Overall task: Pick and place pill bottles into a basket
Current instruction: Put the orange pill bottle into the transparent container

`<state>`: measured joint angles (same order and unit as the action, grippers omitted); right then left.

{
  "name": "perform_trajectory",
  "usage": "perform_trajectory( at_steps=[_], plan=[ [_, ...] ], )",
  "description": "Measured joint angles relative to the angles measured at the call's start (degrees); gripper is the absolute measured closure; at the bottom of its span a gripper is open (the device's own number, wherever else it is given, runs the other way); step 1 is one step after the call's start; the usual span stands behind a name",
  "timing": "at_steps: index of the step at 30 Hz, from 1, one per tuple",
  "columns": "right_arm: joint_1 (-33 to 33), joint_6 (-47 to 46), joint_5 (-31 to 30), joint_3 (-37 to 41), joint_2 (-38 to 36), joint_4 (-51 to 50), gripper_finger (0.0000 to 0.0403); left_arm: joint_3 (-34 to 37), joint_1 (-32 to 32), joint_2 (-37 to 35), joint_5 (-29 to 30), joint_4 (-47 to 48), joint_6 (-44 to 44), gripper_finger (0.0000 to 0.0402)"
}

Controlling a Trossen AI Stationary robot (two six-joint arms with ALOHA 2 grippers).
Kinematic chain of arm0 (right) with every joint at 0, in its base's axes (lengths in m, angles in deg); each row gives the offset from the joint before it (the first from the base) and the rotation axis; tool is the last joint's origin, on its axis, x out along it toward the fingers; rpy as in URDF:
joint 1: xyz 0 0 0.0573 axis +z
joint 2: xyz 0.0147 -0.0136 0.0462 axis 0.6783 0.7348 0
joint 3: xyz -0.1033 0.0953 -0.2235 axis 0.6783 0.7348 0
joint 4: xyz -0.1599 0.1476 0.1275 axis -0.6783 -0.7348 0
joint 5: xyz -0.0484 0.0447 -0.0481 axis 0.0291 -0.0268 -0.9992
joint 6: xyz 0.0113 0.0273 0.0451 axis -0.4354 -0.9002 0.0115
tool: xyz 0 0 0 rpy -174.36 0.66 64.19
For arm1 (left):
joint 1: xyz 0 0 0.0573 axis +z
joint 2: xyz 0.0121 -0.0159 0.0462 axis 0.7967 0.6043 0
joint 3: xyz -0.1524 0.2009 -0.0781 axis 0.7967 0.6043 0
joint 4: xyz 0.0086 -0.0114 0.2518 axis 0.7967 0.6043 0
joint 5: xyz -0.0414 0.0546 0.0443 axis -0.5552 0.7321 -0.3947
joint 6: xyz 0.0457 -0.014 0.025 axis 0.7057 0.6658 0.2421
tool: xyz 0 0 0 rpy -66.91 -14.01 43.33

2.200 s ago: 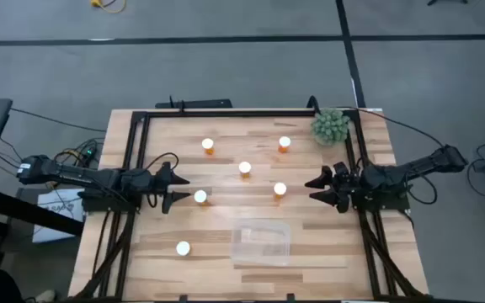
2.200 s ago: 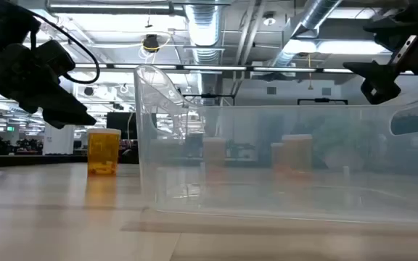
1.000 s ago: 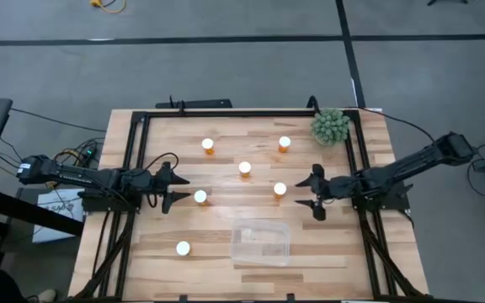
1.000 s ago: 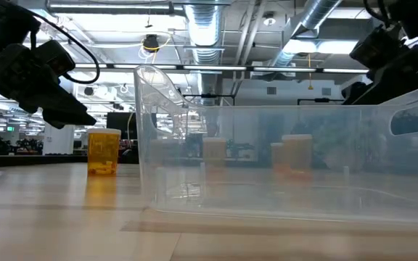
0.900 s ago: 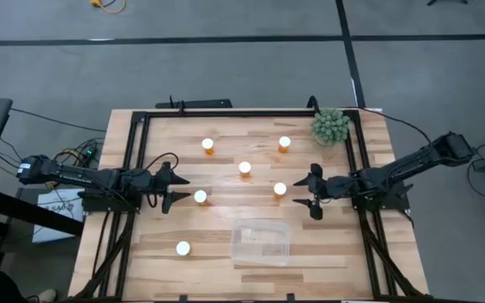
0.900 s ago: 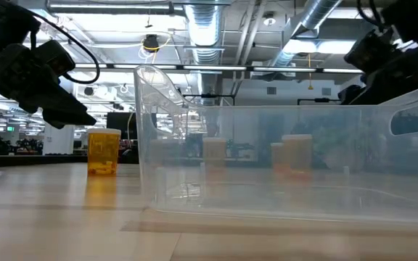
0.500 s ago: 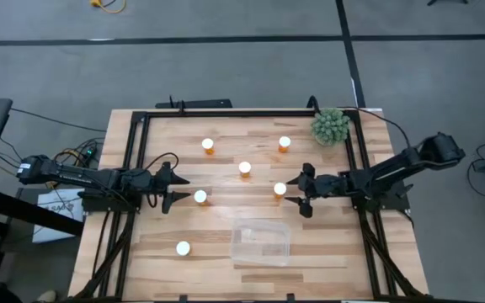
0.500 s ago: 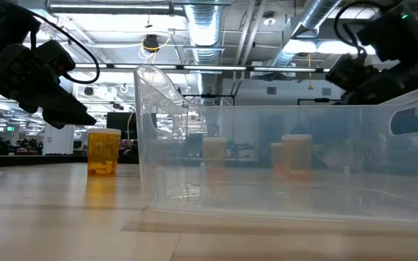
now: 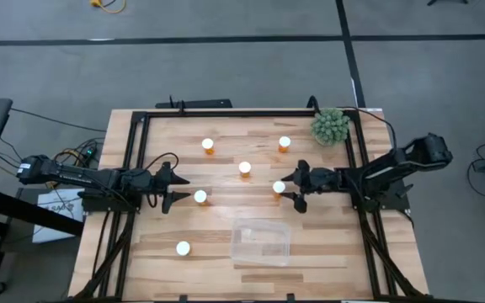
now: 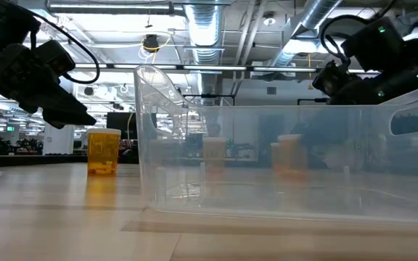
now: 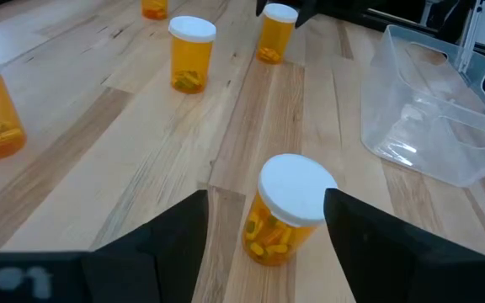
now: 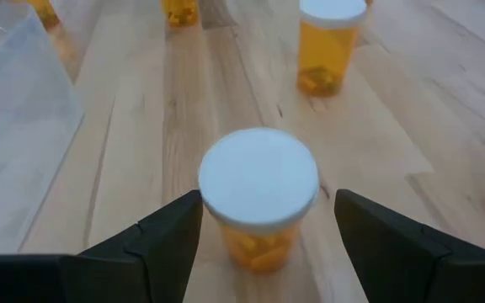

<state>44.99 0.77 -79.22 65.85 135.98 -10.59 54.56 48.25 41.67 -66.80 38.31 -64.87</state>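
Observation:
Six orange pill bottles with white caps stand upright on the wooden table. My right gripper (image 9: 296,188) is open, its fingers on either side of one bottle (image 9: 279,188) right of centre, which shows close in the right wrist view (image 12: 259,198); no touch shows. My left gripper (image 9: 178,189) is open just left of another bottle (image 9: 200,197), seen in the left wrist view (image 11: 286,209). The clear basket (image 9: 261,241) rests on its base at the near middle.
Other bottles stand at the far left (image 9: 208,146), far right (image 9: 285,144), centre (image 9: 245,169) and near left (image 9: 183,248). A green spiky plant ball (image 9: 331,126) sits at the far right corner. A black metal frame (image 9: 226,114) borders the table.
My right gripper has moved toward the table's left edge, low over the table, up to the bottle right of centre, and its open fingers now stand around it. My left gripper and all bottles have kept still.

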Motion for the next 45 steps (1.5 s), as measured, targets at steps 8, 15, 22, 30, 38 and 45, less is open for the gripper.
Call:
perform_trajectory(
  at_steps=[8,15,22,30,38,45],
  plan=[
    [-2.2,1.6,4.6,-2.1,0.0,-0.1,0.0138,0.0,0.0,0.0,0.0,0.0,0.0,0.0175],
    [-3.6,1.6,7.0,-2.5,0.0,-1.0,0.0138,0.0,0.0,0.0,0.0,0.0,0.0,0.0175],
    [-3.4,1.6,9.0,-2.6,4.1,-0.2,0.0138,0.0,0.0,0.0,0.0,0.0,0.0,0.0175],
    [-3.1,3.0,9.2,-4.1,7.5,0.7,0.0148,0.0,0.0,0.0,0.0,0.0,0.0,0.0175],
    [-3.1,4.2,9.3,-5.9,7.5,0.7,0.0202,0.0,0.0,0.0,0.0,0.0,0.0,0.0175],
    [-3.1,4.5,9.9,-6.1,7.2,0.6,0.0207,0.0,0.0,0.0,0.0,0.0,0.0,0.0175]
  ],
)
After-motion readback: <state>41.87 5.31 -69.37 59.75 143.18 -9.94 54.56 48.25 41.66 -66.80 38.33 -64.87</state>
